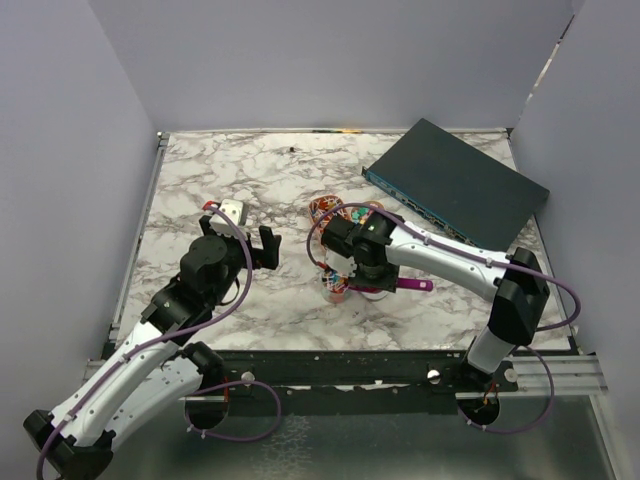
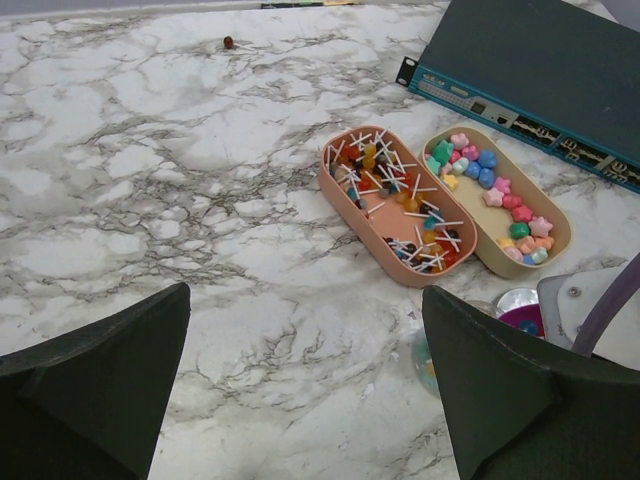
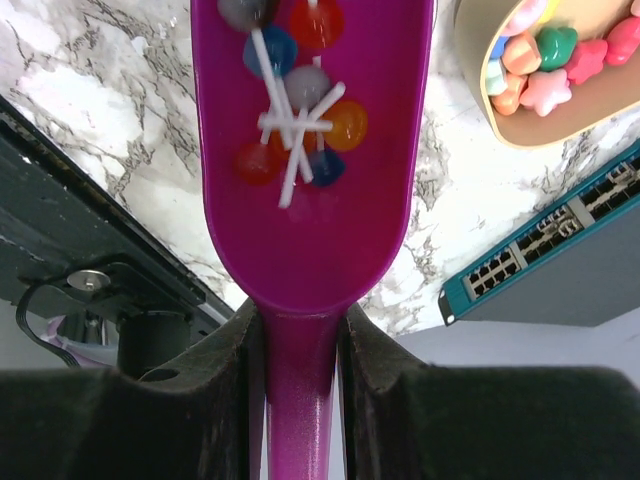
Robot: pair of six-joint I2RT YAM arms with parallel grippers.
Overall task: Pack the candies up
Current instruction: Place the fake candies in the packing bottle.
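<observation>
The candies (image 2: 500, 195), small star-shaped sweets in pink, green, blue and orange, lie in a beige oval tray (image 2: 560, 215). Against its left side sits a pink oval tray (image 2: 340, 200) full of small round lollipops on white sticks. My right gripper (image 3: 297, 370) is shut on the handle of a magenta scoop (image 3: 310, 230), which carries several lollipops (image 3: 295, 130). The beige tray's end (image 3: 530, 130) shows to the right of the scoop. My left gripper (image 2: 305, 400) hangs open over bare marble, short of the trays, with nothing between its fingers.
A dark network switch (image 1: 460, 185) with a teal port face lies at the back right, just behind the trays. A clear round thing with coloured bits (image 2: 425, 360) rests by my left gripper's right finger. A tiny brown speck (image 2: 228, 42) sits far back.
</observation>
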